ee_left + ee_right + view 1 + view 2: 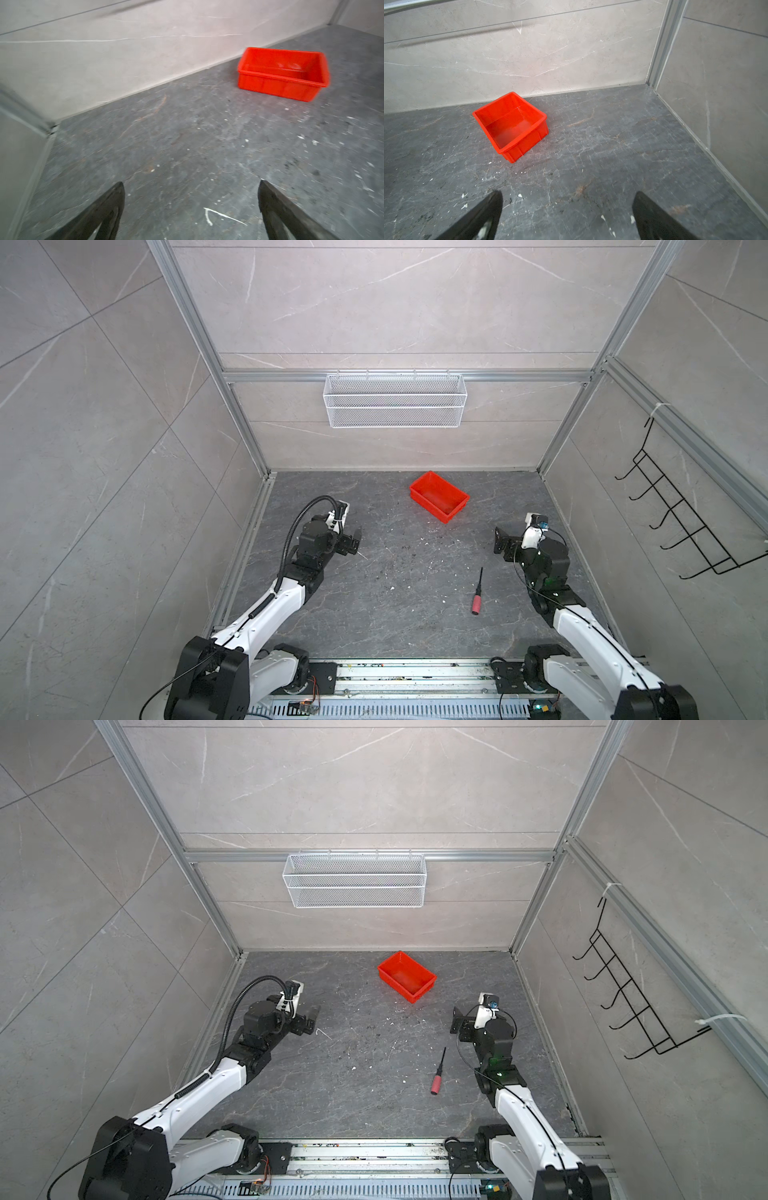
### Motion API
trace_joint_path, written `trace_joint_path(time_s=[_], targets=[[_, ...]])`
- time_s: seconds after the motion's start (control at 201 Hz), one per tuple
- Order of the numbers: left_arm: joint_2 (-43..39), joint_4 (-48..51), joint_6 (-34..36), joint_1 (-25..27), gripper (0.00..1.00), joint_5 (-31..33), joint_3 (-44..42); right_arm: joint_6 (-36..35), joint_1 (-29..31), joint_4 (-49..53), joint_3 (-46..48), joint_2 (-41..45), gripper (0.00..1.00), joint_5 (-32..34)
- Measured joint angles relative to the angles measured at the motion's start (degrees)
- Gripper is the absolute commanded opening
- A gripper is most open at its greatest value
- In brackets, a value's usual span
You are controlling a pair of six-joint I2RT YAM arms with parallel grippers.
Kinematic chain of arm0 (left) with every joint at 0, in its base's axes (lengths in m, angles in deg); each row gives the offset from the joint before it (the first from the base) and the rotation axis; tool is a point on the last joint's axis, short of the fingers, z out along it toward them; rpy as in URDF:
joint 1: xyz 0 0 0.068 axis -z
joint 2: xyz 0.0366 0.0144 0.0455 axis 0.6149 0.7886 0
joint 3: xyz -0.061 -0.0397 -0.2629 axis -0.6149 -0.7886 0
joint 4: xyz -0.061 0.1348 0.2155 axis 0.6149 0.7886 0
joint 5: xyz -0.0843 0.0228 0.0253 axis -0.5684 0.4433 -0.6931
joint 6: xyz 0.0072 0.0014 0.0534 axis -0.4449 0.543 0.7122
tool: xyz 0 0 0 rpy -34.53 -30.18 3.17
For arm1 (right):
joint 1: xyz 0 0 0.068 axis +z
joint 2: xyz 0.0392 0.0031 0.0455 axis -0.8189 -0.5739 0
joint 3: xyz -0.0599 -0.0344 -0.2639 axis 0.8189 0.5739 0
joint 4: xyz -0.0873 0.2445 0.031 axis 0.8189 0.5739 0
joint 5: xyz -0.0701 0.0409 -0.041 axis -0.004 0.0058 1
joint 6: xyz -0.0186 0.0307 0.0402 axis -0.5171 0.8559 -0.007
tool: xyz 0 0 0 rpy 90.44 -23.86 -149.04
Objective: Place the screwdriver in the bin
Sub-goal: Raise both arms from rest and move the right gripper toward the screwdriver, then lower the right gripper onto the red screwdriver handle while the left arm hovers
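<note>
Bright red bin (pixel 439 497); screwdriver (pixel 478 593) black-shafted, red-handled; dark grey veined tabletop (pixel 374 605), white-flecked; white mesh basket (pixel 395 400)

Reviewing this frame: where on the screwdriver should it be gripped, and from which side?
Probably the red handle of the screwdriver, from above with jaws straddling it: it lies flat on the floor, and the handle is thicker than the thin shaft. The open right gripper is nearer.

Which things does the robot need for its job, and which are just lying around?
For the job:
- the screwdriver, lying on the floor
- the bin, empty, farther back

Just there:
- the white wire basket, hanging up at the back
- the black hook rack, hanging on the right
- white specks scattered on the floor
</note>
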State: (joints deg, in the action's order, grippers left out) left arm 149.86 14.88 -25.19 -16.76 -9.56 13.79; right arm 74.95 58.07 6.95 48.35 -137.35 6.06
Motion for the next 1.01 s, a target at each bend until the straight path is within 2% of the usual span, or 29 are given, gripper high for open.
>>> trace_joint_path(time_s=[0.209, 0.309, 0.419, 0.548, 0.782, 1.006], targets=[[-0.1, 8.9, 1.9, 3.3, 1.00, -12.9, 1.0, 9.9, 0.1, 16.2, -0.6, 10.7, 0.99, -0.1], [-0.1, 11.4, 3.2, 4.6, 1.00, -17.8, 1.0, 12.5, 0.2, 23.4, -2.2, 11.8, 0.99, -3.7], [-0.1, 13.0, 5.1, 6.2, 1.00, -20.8, 0.8, 14.3, 1.7, 28.7, -3.7, 10.4, 0.99, -7.7], [0.0, 13.8, 7.6, 8.7, 1.00, -22.2, -0.4, 17.7, 5.5, 33.5, -3.7, 10.4, 0.99, -8.1], [0.0, 14.8, 12.0, 13.9, 1.00, -24.0, -2.0, 25.9, 18.1, 40.8, -3.7, 7.1, 0.99, 0.0], [0.0, 15.3, 14.2, 15.3, 1.00, -25.5, -2.3, 33.9, 29.8, 42.1, -4.6, -6.1, 0.99, 9.4]])
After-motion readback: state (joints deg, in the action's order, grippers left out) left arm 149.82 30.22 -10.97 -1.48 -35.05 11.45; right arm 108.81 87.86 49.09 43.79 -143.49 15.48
